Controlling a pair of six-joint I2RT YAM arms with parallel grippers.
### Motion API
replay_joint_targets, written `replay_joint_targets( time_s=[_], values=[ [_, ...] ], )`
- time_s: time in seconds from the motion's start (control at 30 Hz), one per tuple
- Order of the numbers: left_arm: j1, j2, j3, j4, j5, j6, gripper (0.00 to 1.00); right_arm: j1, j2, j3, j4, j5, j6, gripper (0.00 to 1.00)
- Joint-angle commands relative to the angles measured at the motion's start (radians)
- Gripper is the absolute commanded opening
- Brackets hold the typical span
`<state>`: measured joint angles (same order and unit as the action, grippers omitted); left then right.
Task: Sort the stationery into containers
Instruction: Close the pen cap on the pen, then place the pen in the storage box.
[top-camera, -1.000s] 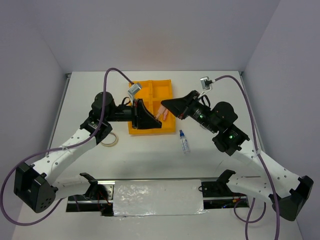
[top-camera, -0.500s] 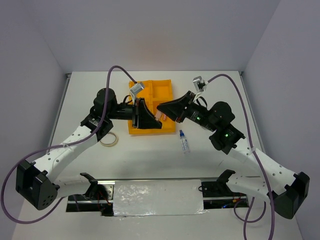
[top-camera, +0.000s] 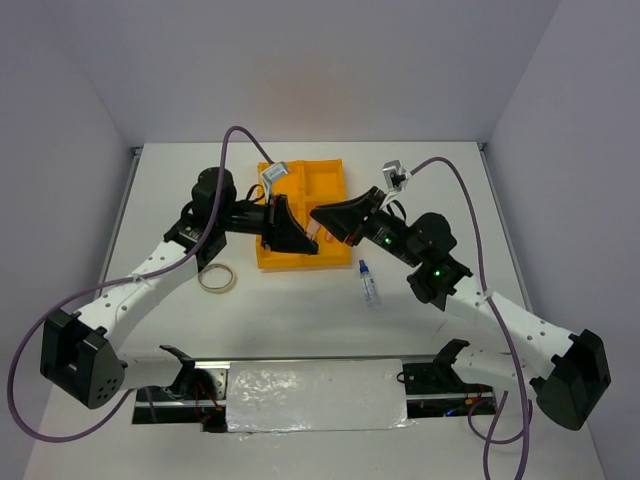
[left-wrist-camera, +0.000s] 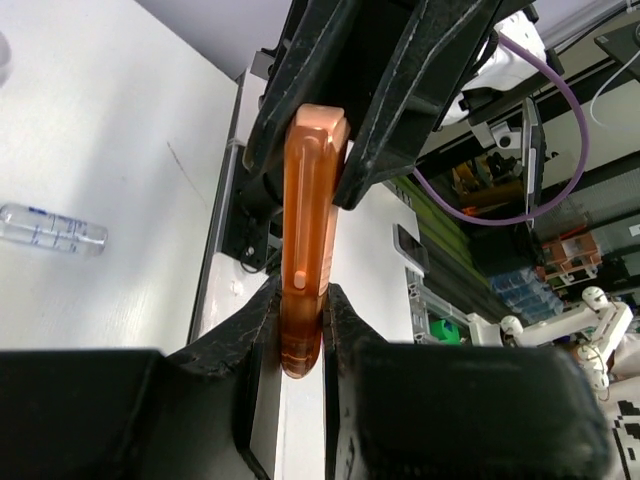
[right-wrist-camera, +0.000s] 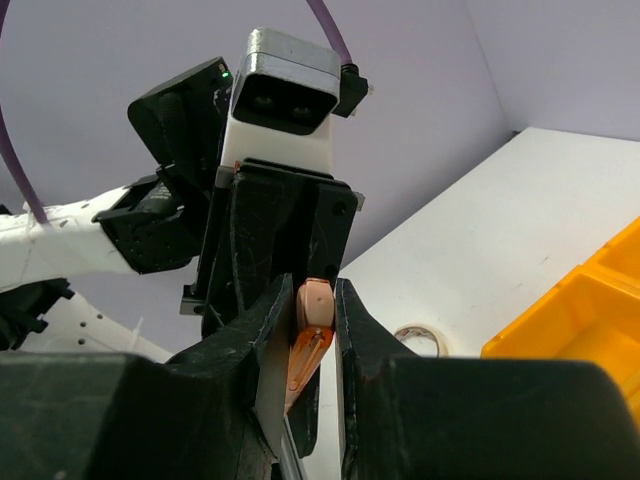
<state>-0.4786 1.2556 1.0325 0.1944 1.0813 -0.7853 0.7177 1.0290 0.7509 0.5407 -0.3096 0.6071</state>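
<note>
Pinching the lower end of the pink stick (left-wrist-camera: 303, 250) in the narrow jaws of the left gripper (left-wrist-camera: 302, 310) and clamping its top with the right gripper (right-wrist-camera: 312, 310), mid-air at centre frame over the orange tray (top-camera: 325, 175); probably handing it across for an easier drop.

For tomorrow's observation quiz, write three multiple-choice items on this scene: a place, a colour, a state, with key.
1. The beige tape ring lies: A on the table beside the tray; B inside the tray; C on a robot arm.
2. The cap of the bottle is: A red; B blue; C green.
3. The pink stick is: A loose on the table; B inside the tray; C gripped by both the left end effector and the right end effector.
Key: 1 A, the top view shows it on bare table. 2 B, its tip is blue. 3 C, both wrist views show fingers clamped on it.
</note>
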Motion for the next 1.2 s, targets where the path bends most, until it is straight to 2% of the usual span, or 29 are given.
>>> replay_joint_targets(
  time_s=[0.0,0.13,0.27,0.33,0.4,0.43,0.5,0.63,0.67,0.8,0.87,0.9,1.1,1.17],
  values=[
    [0.103,0.001,0.167,0.306,-0.279,-0.055,0.00,0.157,0.080,-0.104,-0.328,-0.440,-0.053,0.00],
    [0.104,0.005,0.175,0.238,-0.258,0.003,0.00,0.158,0.060,-0.070,-0.329,-0.431,-0.029,0.00],
    [0.104,-0.021,0.103,0.163,-0.236,0.043,0.00,0.151,0.059,0.043,-0.452,-0.248,0.023,0.00],
    [0.104,-0.036,0.054,0.140,-0.242,0.052,0.01,0.141,0.066,0.079,-0.415,-0.240,0.065,0.00],
    [0.104,-0.064,0.034,0.094,-0.262,0.052,0.12,0.141,0.072,0.099,-0.404,-0.214,0.126,0.00],
    [0.104,-0.074,0.023,0.076,-0.277,0.058,0.28,0.140,0.072,0.100,-0.372,-0.207,0.141,0.00],
    [0.104,-0.100,0.014,0.028,-0.323,0.066,0.41,0.140,0.074,0.107,-0.364,-0.178,0.171,0.00],
    [0.104,-0.122,0.021,-0.032,-0.368,0.089,0.58,0.129,0.072,0.107,-0.328,-0.129,0.207,0.00],
    [0.104,-0.124,0.030,-0.062,-0.380,0.095,0.65,0.117,0.074,0.104,-0.326,-0.125,0.220,0.00],
    [0.104,-0.131,0.029,-0.095,-0.409,0.107,0.68,0.091,0.071,0.102,-0.341,-0.080,0.224,0.00],
    [0.106,-0.140,0.024,-0.133,-0.445,0.115,0.74,0.075,0.062,0.100,-0.373,-0.040,0.214,0.00],
    [0.106,-0.145,0.026,-0.148,-0.487,0.123,0.99,0.048,0.060,0.096,-0.370,-0.040,0.214,0.00],
    [0.115,-0.148,0.083,-0.314,-0.642,0.144,0.99,-0.024,0.049,0.087,-0.400,-0.060,0.172,0.00],
    [0.118,-0.150,0.106,-0.396,-0.777,0.143,0.99,-0.050,0.043,0.074,-0.412,-0.054,0.158,0.00]
  ],
)
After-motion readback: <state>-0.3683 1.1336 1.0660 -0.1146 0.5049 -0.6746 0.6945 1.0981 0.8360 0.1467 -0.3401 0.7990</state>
